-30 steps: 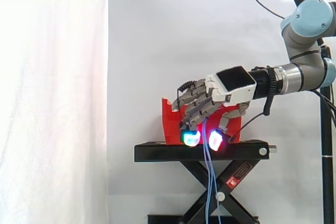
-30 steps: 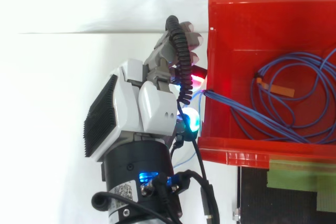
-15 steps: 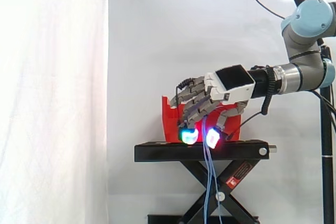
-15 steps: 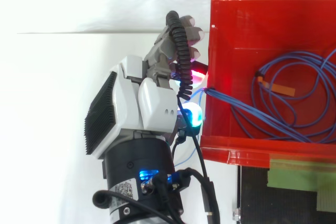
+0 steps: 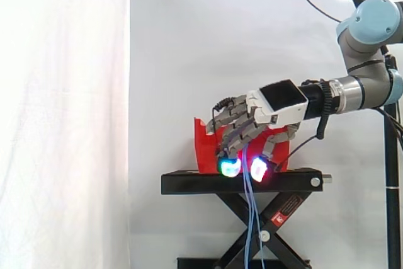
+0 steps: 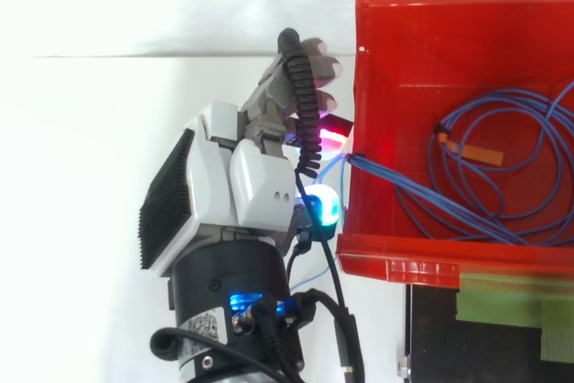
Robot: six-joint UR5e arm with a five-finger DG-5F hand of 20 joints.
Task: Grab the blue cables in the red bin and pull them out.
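Observation:
The red bin (image 6: pixel 421 51) stands on a black stand (image 5: pixel 189 183). Blue cables (image 6: pixel 408 186) lie coiled in the bin, with an orange tie (image 6: pixel 466 152) on the coil. A few strands run over the bin's left wall into my hand (image 6: pixel 256 181). In the side view those cables (image 5: pixel 250 218) hang from the hand (image 5: pixel 252 124) down past the stand's front. The hand sits just outside the bin wall, fingers curled around the strands, and two of its fingertips (image 5: pixel 228 167) glow cyan and red.
The red bin (image 5: pixel 204 149) rests on the stand's top plate, which has scissor legs (image 5: pixel 252 218) beneath it. A strip of green tape (image 6: pixel 511 298) lies on the stand beside the bin. A white curtain hangs behind. The arm comes in from the right in the side view.
The hand rose slightly half a second ago and has dipped back down. In the top view it has edged left, and the bin has shifted a little with the taut strands.

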